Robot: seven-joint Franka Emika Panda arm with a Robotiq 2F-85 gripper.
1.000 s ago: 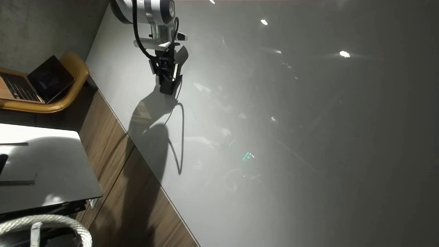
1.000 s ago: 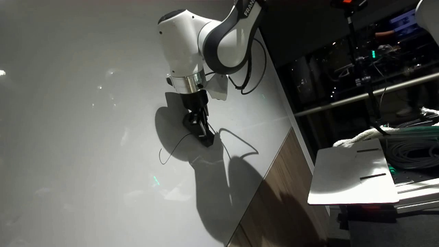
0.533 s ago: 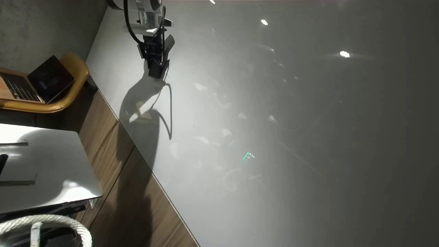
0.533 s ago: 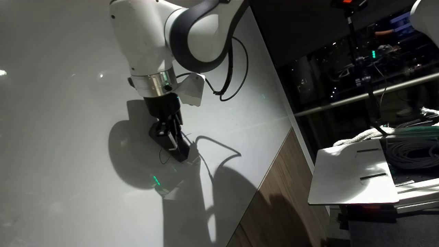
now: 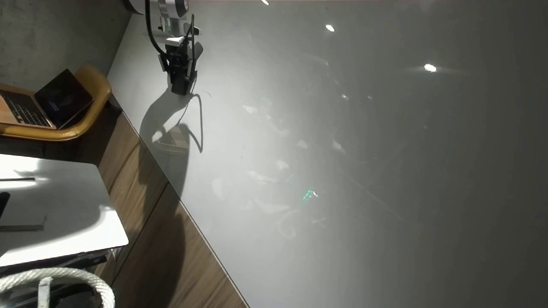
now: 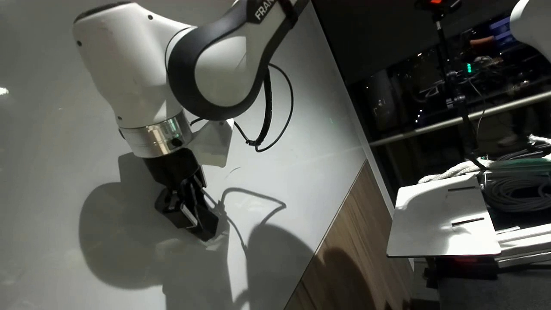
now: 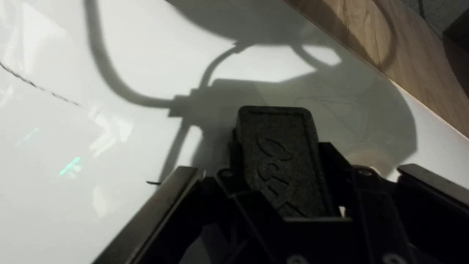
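embossed dark block (image 7: pixel 282 161) held between jaws by its long sides, presumably for firm grip; thin dark line (image 7: pixel 36 86) left of jaws in wrist view.

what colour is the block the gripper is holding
The block is dark grey, almost black, with looping marks; best seen in the wrist view.

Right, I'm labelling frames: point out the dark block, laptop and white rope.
Dark block (image 7: pixel 284 161): wrist view, lettered face.
Laptop (image 5: pixel 63 101): in an exterior view, screen.
White rope (image 5: pixel 69 273): in an exterior view, curved stretch.
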